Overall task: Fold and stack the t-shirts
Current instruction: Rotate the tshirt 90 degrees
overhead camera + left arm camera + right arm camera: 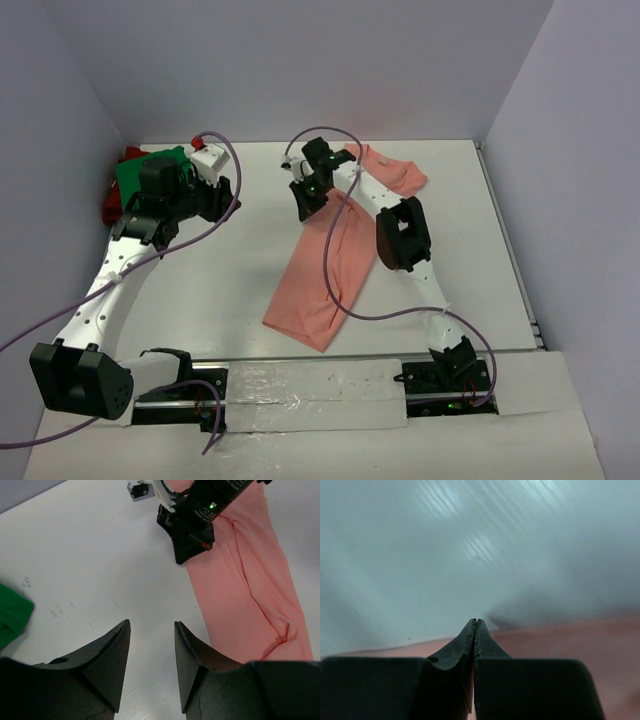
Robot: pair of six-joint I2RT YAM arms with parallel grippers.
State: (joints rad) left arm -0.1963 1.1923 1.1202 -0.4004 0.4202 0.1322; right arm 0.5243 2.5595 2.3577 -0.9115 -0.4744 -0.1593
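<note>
While the left tool (151, 625) hangs open, the right tool (475, 621) is closed over the salmon-pink t-shirt (300, 300).

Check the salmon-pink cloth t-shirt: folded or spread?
Partly folded: salmon-pink cloth t-shirt lies as a long narrow strip with a lengthwise crease.

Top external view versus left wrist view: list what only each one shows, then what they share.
Only top external: the red t-shirt in the far left corner, the arms' bases, and the far sleeve of the salmon-pink t-shirt. Only left wrist: a close look at the left gripper, jaws apart over bare table, and faint scuffs on it. Both: the salmon-pink t-shirt, the green t-shirt, and the right gripper at the pink cloth's edge.
</note>
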